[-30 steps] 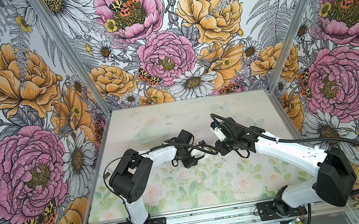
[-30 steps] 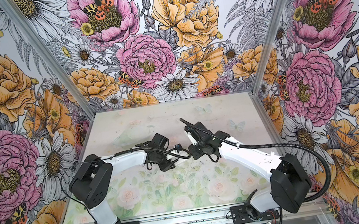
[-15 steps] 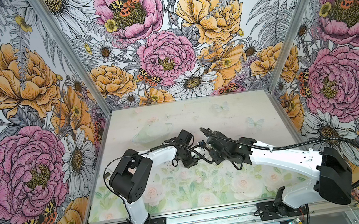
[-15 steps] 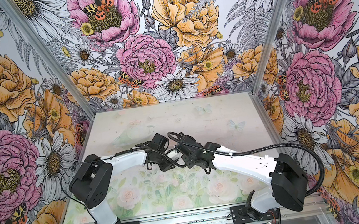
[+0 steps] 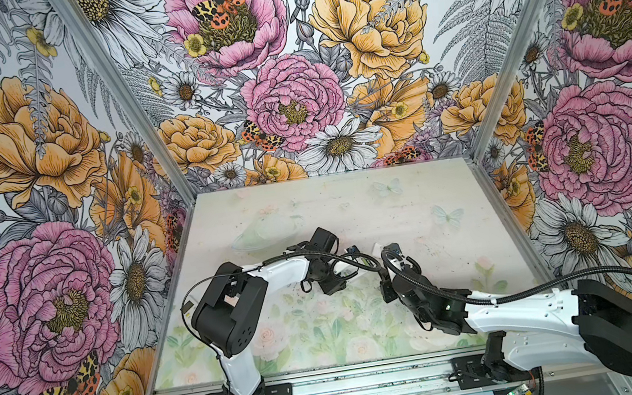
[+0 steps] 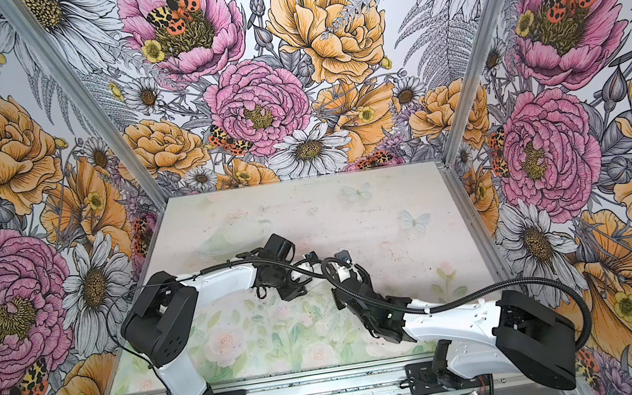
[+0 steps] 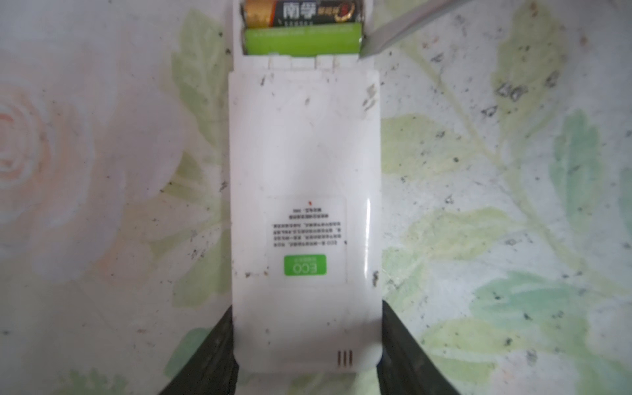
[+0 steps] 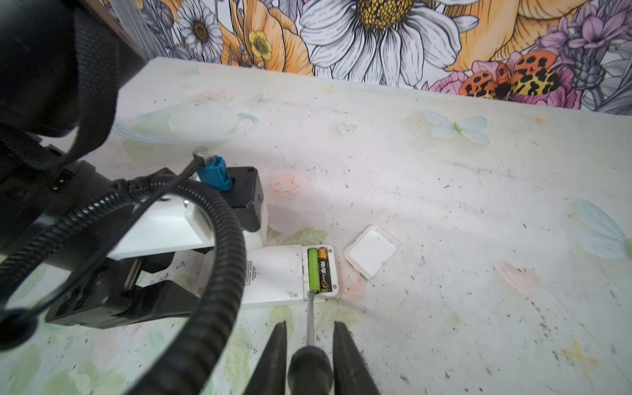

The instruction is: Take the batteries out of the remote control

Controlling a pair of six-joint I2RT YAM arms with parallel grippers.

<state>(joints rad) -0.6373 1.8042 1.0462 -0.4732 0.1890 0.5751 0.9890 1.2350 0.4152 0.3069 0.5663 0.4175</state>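
— Anything changed over the last second?

— Yes. Turned and came down slightly with the right gripper [image 8: 309, 325], still raised above the table. Clamped shut on the black-handled, steel-shafted screwdriver [image 8: 309, 371], flat tip now laid against one end of the lime-green cylindrical battery [image 7: 302, 41].

— And on the left side?

— No shift there. Pinned flat and back-up by the left gripper [image 7: 306, 307], closed on both long sides of the white plastic remote control [image 7: 304, 205].

— Meaning what for the job?

— Probably about to lever the first cell out; nothing unloaded yet. Seated side by side in the open bay, at the end away from the left gripper: that green cell and the black, gold-ended battery [image 7: 304, 13]. Already off and lying on the table just beside that end: the square white plastic cover [image 8: 371, 251]. Worth watching for a slip of the tip off the rounded end, or a nudge to the remote despite the grip.

— Surface and room?

— Working on a pale tabletop printed with faint roses and leaves [image 8: 444, 205], scuffed and peppered with dark specks. Boxed in on three sides by walls papered with big pink, orange and white flowers [image 5: 290, 84], with metal corner posts [image 5: 123, 95] between them.
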